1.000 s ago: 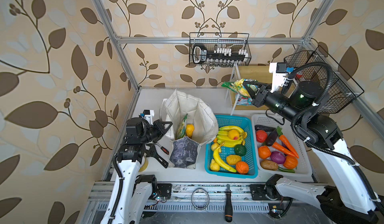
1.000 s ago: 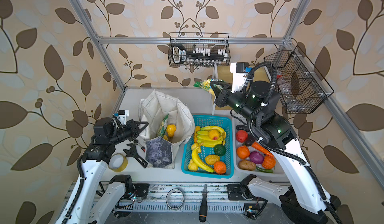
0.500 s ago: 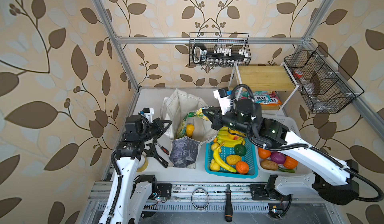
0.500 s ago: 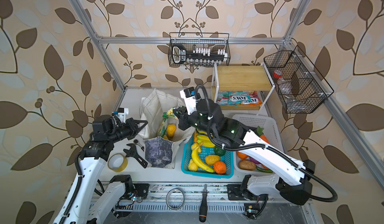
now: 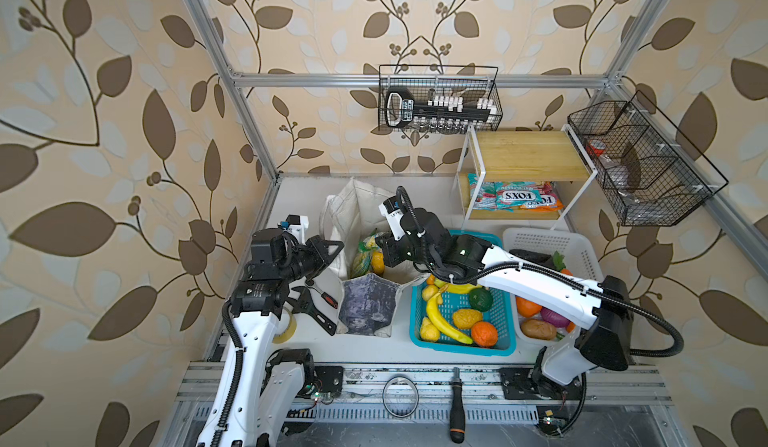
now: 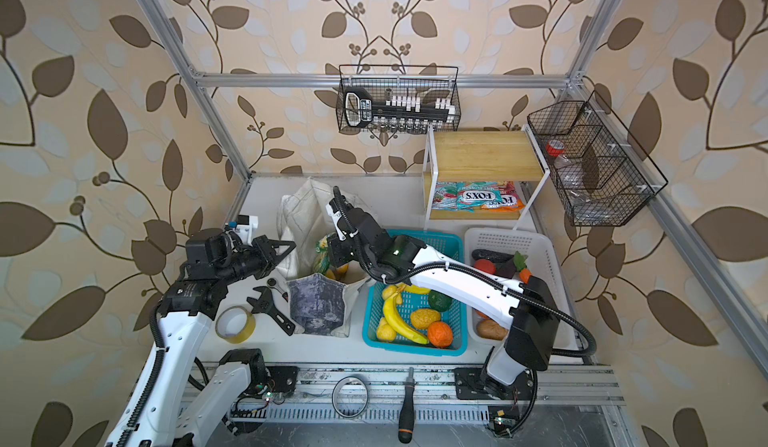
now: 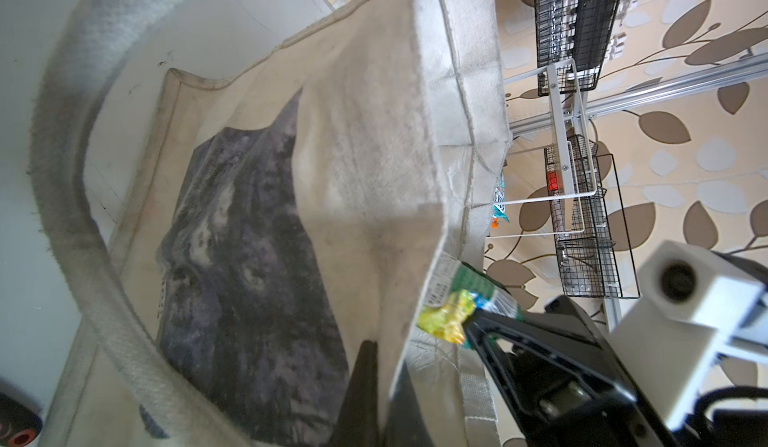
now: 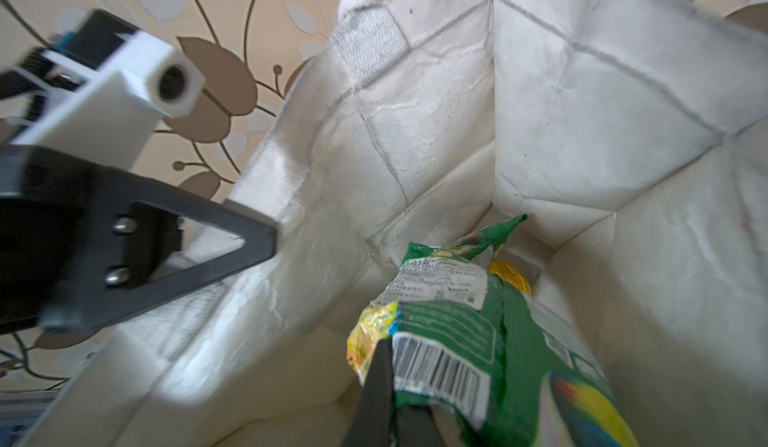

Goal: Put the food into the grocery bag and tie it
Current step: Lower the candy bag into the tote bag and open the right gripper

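Green-and-yellow crinkly snack packet [image 8: 478, 341] is hanging in my right gripper [image 5: 383, 254], clamped on it, in the mouth of the off-white cloth grocery bag [image 5: 365, 308] near the bench's left edge. My left gripper [image 5: 337, 251] is pinching its rim. A second packet [image 8: 486, 237] and yellow toy fruit [image 8: 510, 276] are lying inside. Releasing and tying are remaining.

One second ago the right gripper [image 5: 385, 254] was well away from the grocery bag [image 5: 353, 212], high up behind it and off to its right. It has swung all the way over and come down. Now its tips are at the bag's open mouth. The snack packet [image 5: 365, 254] it pinches came along. It was far from the bag, then at the bag's edge, and now it hangs down into the bag. The right arm [image 5: 532, 278] stood tall before. Now it is stretched out low and long, reaching in from the bag's right side.
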`<action>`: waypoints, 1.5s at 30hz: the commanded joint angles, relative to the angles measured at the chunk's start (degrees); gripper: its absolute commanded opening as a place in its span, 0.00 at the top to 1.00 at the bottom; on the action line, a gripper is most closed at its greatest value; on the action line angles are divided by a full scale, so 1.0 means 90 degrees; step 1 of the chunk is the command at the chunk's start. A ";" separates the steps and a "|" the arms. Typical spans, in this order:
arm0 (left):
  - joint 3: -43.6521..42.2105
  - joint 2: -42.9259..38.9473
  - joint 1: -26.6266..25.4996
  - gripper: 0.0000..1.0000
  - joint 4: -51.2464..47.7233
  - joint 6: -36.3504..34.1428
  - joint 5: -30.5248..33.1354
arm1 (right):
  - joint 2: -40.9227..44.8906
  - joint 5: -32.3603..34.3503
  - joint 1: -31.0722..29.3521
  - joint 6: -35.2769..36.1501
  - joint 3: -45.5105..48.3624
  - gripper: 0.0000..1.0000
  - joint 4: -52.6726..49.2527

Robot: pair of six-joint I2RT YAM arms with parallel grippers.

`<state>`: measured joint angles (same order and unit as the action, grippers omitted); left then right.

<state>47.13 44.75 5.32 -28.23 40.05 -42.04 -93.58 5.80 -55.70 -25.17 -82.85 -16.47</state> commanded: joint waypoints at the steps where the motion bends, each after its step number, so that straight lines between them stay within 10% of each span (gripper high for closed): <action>1: 0.0397 -0.0012 0.0029 1.00 0.0081 -0.0308 -0.0275 | -0.0111 -0.0004 0.0133 0.0169 -0.0404 1.00 0.0303; 37: 0.0134 -0.0049 0.0032 1.00 0.0487 -0.0074 -0.0439 | -0.1170 -0.0288 -0.0141 -0.0199 -0.0143 1.00 0.0167; 45: 0.0046 -0.0151 0.0030 1.00 0.0553 -0.0051 -0.0433 | -0.0991 -0.0386 -0.0074 -0.0396 -0.0023 0.80 0.0094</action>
<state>47.55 45.04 5.32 -27.55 39.57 -43.59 -104.62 2.96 -56.51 -27.70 -83.90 -15.16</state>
